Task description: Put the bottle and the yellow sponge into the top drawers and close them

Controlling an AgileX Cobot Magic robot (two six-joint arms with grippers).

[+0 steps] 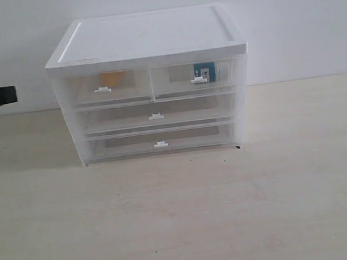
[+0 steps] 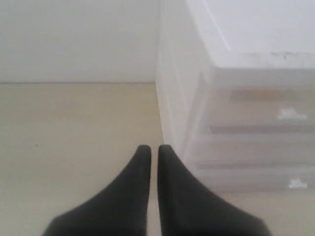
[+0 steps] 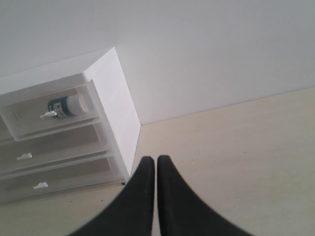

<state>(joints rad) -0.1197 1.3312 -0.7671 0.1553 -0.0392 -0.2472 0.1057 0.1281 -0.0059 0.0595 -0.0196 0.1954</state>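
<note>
The white-topped cabinet stands at the back middle of the table. Both top drawers are pushed in flush. Through the front of the left top drawer shows the yellow sponge, seen also as the faint sponge. In the right top drawer lies the bottle, on its side as bottle shows. My left gripper is shut and empty, off the cabinet's left side; its tip shows at the frame edge. My right gripper is shut and empty, off the cabinet's right side.
Two full-width drawers sit shut below the top pair. A pale wooden tabletop spreads in front and to both sides. A white wall stands close behind the cabinet.
</note>
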